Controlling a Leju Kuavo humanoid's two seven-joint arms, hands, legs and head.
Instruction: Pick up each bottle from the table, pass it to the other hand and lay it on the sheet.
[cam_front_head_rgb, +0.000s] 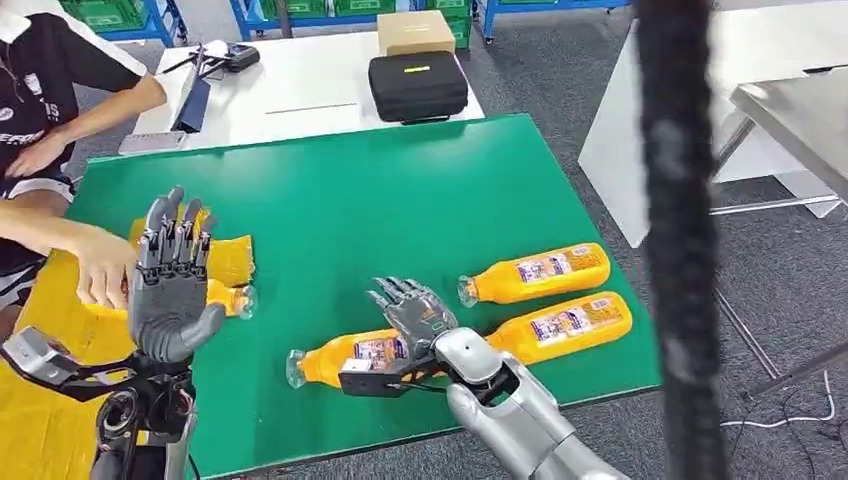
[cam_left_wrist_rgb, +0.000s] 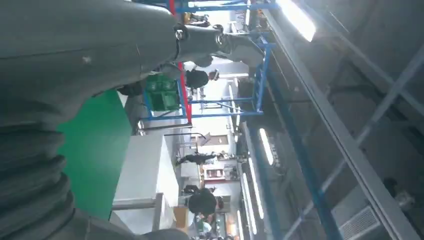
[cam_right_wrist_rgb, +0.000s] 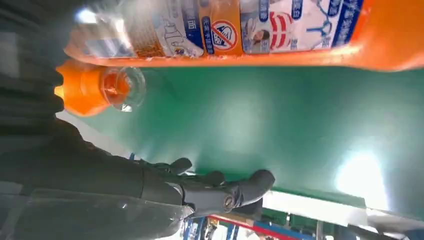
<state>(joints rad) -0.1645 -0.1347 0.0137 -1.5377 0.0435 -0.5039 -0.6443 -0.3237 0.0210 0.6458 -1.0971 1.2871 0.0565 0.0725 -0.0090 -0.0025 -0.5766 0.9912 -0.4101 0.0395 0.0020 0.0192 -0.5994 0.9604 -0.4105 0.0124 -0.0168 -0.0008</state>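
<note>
- While my right hand hovers low over the green table, its fingers are spread and hold nothing; the nearest bottle lies on its side just beneath and beside it, clear cap toward my left.
- Raised upright at my left, my left hand has its fingers extended and apart, empty, waiting above the yellow sheet.
- Just beyond that hand, a bottle on the sheet already lies flat, and a person's hand reaches in close to it.
- Farther to my right, two more bottles lie on the table: the middle bottle next to my wrist, and the far bottle behind it.
- I judge these full of orange liquid, so fairly heavy, with stiff but smooth plastic walls and a glossy label that may slip.
- Wrapping around the labelled mid-body looks safest; the narrow neck would let it swing.
- At the back, a black case sits on a white table.
</note>
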